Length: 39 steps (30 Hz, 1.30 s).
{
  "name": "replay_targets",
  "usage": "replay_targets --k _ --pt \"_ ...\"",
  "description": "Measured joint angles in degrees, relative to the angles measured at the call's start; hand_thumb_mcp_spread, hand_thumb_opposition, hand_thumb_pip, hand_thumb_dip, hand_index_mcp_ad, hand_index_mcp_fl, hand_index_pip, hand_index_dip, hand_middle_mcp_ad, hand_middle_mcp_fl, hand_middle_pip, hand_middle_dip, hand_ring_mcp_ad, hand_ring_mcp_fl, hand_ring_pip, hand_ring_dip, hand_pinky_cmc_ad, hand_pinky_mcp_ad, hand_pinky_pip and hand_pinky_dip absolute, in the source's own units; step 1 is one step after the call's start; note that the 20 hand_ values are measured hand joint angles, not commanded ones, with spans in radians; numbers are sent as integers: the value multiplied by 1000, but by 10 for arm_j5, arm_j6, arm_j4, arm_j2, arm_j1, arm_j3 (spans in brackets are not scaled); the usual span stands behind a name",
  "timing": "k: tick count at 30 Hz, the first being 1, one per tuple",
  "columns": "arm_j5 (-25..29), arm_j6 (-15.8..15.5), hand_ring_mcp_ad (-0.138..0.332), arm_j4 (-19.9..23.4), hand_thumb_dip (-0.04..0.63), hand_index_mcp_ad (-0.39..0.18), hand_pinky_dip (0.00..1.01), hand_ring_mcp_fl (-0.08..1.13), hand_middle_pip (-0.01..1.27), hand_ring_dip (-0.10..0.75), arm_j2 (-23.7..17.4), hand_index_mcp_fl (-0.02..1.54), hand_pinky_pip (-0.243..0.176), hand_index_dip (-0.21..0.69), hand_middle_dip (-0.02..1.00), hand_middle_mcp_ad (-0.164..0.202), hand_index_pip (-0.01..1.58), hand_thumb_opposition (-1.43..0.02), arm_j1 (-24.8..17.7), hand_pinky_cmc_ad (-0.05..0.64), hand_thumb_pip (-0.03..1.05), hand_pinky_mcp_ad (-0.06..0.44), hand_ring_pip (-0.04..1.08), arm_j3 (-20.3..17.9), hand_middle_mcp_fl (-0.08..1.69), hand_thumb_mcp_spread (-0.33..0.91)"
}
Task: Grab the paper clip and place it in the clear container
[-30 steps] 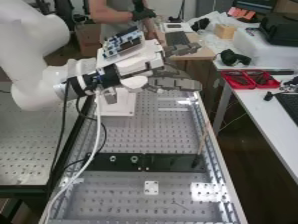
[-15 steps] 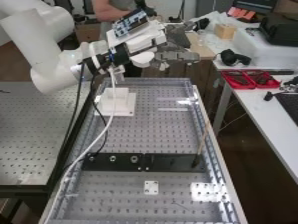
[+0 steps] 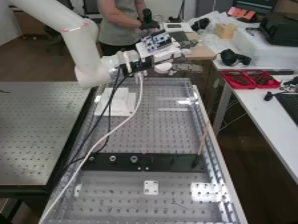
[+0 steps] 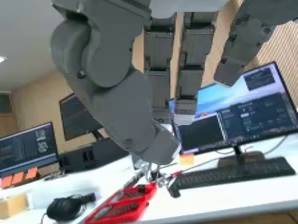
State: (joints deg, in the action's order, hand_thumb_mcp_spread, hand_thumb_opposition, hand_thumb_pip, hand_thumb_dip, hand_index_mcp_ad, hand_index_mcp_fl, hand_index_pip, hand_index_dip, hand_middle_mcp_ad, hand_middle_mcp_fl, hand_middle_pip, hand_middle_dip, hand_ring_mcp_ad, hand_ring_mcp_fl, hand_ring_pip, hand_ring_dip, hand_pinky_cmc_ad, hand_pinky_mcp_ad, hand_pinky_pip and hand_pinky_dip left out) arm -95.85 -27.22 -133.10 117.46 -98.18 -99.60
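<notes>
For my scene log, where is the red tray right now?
In the high view, the red tray is toward the right, at the left edge of the white table, the black headphones just beyond it.

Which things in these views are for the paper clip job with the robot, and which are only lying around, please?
For the job:
- the robot arm
- its hand, fingers open

Probably just lying around:
- red tray
- black headphones
- keyboard
- wooden block
- thin stick at the bench's side
</notes>
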Motion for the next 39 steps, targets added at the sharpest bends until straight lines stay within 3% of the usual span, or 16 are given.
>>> replay_targets --k 29,32,34,39 --pt "37 40 37 -69 340 -154 154 632 824 531 76 169 99 -182 750 -12 209 -1171 -21 445 724 290 117 34 874 696" --pt "28 44 35 -89 340 -154 161 576 820 518 78 138 96 -182 733 -12 260 -1164 -20 445 724 290 134 41 857 658" --pt "24 45 37 -101 342 -154 195 511 812 503 79 101 96 -183 710 -9 290 -1066 -19 445 803 291 154 45 771 590" --pt "21 45 38 -117 342 -154 241 349 663 456 79 24 80 -183 646 28 323 -897 -16 431 826 290 188 49 532 468"
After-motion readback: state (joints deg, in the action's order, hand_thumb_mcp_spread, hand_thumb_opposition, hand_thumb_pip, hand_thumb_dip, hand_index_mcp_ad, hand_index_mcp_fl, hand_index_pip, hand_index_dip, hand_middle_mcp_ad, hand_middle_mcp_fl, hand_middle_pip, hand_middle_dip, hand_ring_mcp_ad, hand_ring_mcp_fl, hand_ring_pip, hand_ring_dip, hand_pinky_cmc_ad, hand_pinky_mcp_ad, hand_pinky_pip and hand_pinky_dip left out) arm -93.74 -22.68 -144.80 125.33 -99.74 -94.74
